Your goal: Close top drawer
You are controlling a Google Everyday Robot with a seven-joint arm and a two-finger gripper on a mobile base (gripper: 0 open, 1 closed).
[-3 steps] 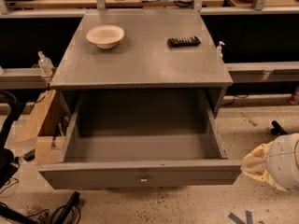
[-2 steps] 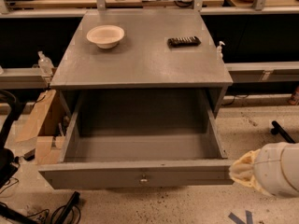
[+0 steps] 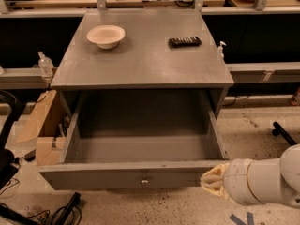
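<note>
The top drawer (image 3: 131, 175) is a wide, deep grey box pulled far out of the grey cabinet (image 3: 140, 60). It looks empty inside. Its flat front panel faces me, with one small round metal knob (image 3: 144, 180) at centre. My gripper (image 3: 211, 181) comes in from the lower right on a white arm. Its cream-coloured tip is at the right end of the drawer's front panel, touching it or very close to it.
A white bowl (image 3: 106, 35) and a black remote (image 3: 185, 41) lie on the cabinet top. Cardboard boxes (image 3: 40, 125) stand left of the cabinet. Cables and black gear (image 3: 14, 172) lie on the floor at lower left. A bottle (image 3: 44, 63) stands at left.
My arm has moved left from the right edge of view, bringing the gripper up to the right end of the drawer front. The drawer has not visibly moved.
</note>
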